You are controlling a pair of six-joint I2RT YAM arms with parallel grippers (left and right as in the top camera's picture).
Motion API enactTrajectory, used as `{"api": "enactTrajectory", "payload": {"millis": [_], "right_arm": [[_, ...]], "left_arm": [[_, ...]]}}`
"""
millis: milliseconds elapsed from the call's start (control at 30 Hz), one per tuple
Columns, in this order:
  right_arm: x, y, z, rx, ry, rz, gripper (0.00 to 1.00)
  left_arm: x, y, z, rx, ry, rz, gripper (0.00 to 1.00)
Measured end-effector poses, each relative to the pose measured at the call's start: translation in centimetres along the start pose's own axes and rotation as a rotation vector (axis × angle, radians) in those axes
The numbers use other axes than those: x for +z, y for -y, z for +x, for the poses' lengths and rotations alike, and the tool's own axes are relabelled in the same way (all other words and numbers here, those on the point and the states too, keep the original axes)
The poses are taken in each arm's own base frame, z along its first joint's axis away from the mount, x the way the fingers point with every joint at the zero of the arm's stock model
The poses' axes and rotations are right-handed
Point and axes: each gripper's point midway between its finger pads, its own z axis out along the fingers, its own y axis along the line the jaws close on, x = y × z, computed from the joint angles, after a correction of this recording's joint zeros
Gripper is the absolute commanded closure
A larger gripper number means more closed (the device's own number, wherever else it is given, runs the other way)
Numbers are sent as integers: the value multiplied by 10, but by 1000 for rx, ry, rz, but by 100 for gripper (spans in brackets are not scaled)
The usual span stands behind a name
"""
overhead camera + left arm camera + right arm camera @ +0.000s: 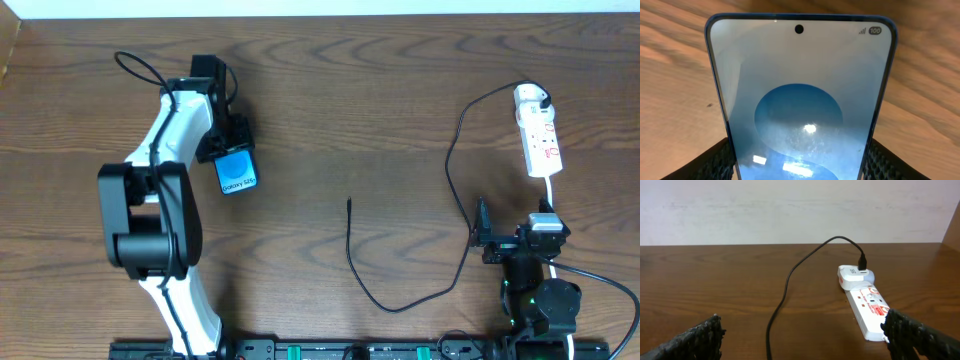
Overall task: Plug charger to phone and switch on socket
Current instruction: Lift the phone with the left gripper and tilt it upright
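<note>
The left fingers [715, 162] are clamping the phone [236, 172] by its long sides, around the middle, with the punch-hole end pointing away from them. The port edge is sticking out of them, toward the robot. The right fingers [700, 337] are standing wide apart, gripping nothing, near the close end of the socket [540, 140]. The socket is lying lengthways away from the robot at the right of the counter [330, 90].

The charger [348, 235] is sitting in the socket's far end by its white plug head [852, 275]. Its cable is ending in the connector tip [349, 202], which is lying loose on the counter between the two sets of fingers, well apart from both. The cable's last straight stretch is pointing away from the robot. The tip is lying to the phone's right and to the right fingers' left, outside the right wrist view.

The left fingers are somewhat nearer but occupied. The free right fingers are therefore probably the ones needing to swing left and close across the tip's long axis.
</note>
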Motion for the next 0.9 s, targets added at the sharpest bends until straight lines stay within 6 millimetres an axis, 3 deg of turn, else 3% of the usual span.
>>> {"api": "enactTrajectory", "payload": {"millis": [267,467,633,900], "right_arm": [[0,0,0,0,0,0,1],[0,0,0,0,0,0,1],[0,0,0,0,0,0,1],[0,0,0,0,0,0,1]], "left_arm": [[-34,13,6,1,18,92,93],[-47,56,20,2,-61,352,93],[-70,97,34,-106,-186,610,93],[-109,132,51,-349,-438,855,93]]}}
